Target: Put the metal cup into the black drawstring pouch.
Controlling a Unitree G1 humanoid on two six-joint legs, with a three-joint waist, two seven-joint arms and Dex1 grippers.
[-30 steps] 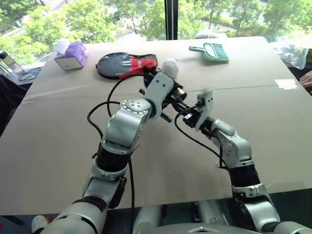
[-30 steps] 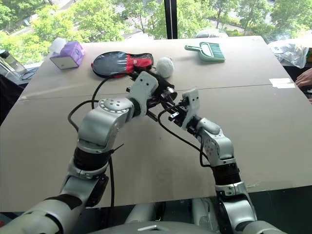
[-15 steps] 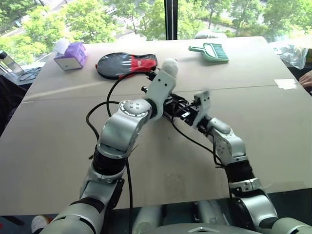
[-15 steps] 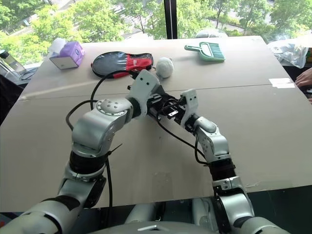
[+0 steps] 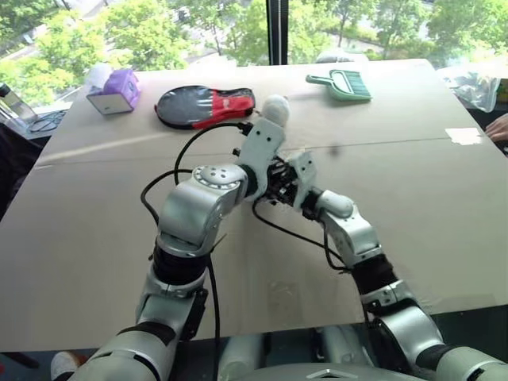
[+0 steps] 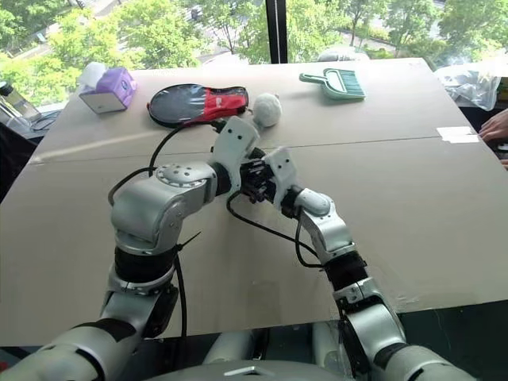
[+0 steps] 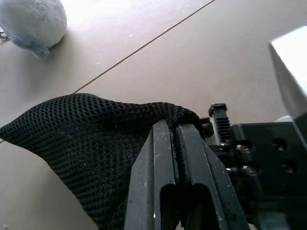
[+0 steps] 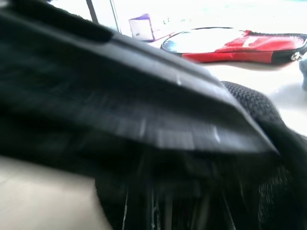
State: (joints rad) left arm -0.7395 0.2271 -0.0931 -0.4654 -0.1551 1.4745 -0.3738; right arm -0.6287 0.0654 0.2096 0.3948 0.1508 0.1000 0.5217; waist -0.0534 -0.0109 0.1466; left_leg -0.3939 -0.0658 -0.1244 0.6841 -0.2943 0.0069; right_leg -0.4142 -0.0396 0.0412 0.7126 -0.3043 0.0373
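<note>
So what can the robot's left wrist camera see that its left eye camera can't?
Left wrist view alone: the left gripper shut on the mesh edge of the black drawstring pouch, close up. Left eye view alone: the paddle cover, purple tissue box and green dustpan brush. Both: the table, the fluffy white toy and the right gripper beside the left.

black drawstring pouch (image 7: 91, 143) | black mesh fabric, bunched | edge pinched, lifted above table | metal cup unseen

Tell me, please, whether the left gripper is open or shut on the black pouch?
Shut: the left gripper's fingers pinch the black drawstring pouch's mesh edge.
</note>
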